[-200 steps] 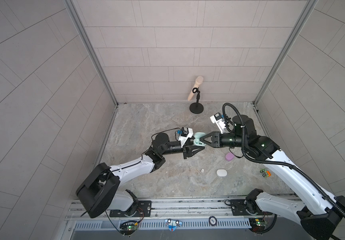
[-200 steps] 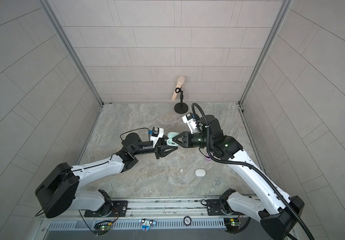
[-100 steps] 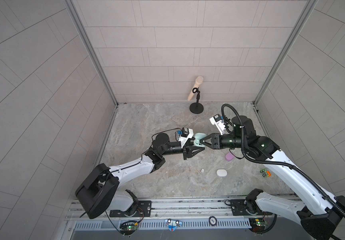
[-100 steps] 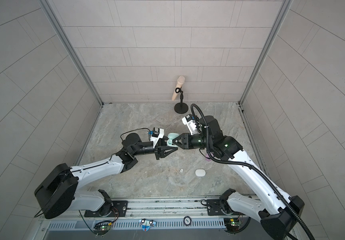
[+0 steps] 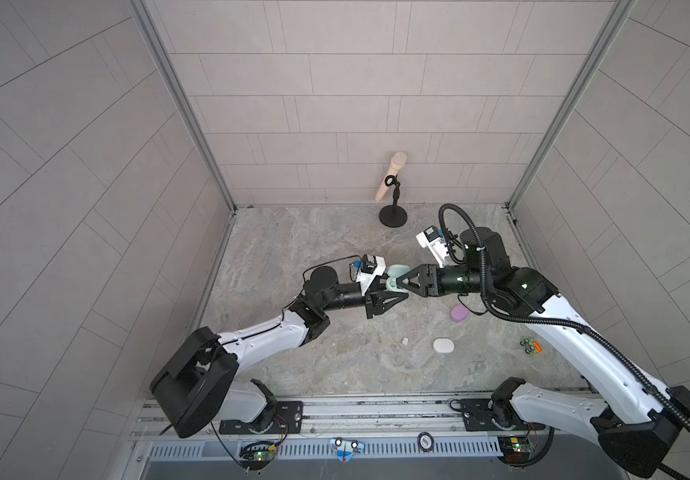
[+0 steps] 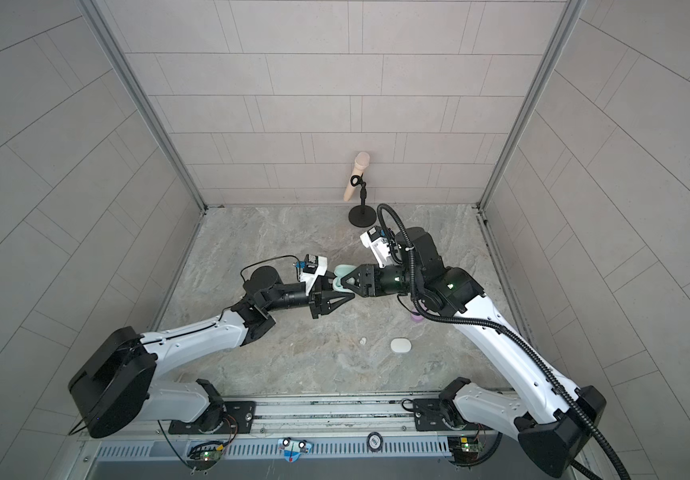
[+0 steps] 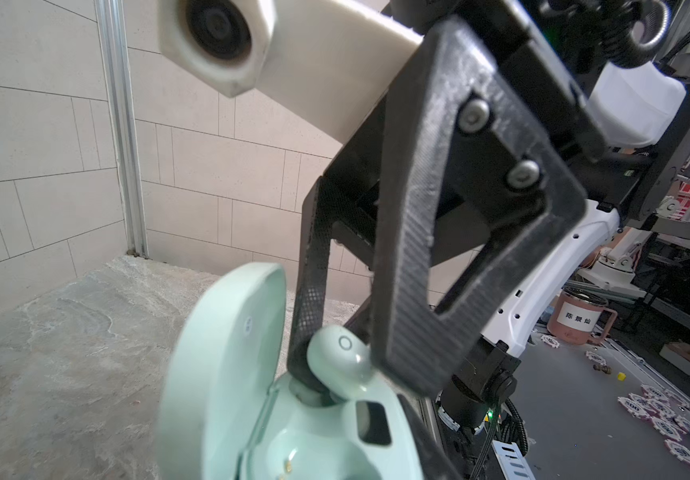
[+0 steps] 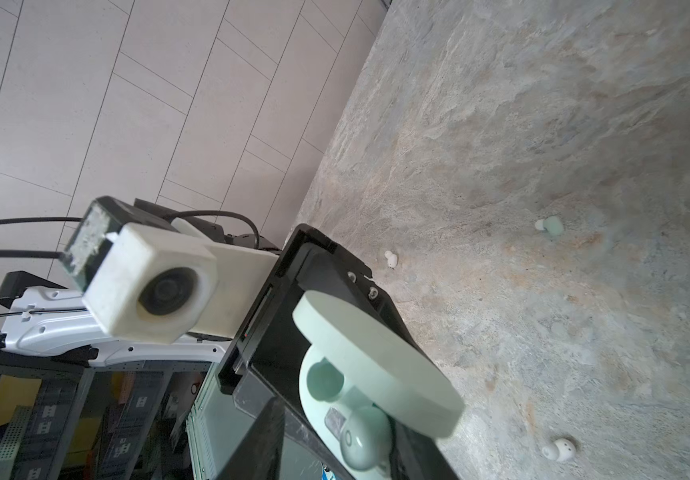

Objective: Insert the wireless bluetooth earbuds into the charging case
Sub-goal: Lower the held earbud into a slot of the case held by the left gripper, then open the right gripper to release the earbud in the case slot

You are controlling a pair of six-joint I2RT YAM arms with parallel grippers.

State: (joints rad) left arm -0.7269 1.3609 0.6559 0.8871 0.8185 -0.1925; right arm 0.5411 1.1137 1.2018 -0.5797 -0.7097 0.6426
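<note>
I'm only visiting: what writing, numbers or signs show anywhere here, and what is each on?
"陈景灿", as best I can read it: white label on the pink mug, left wrist view.
"500": round white-and-purple chips on the floor there.
Small ring sign, no words: mint-green earbud.
Too small to read: the round black badge on the front rail, in a top view.

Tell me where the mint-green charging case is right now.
In both top views the mint-green charging case is centre-scene, lid open, clamped in the left gripper, with the right gripper reaching its open mouth from the right.
</note>
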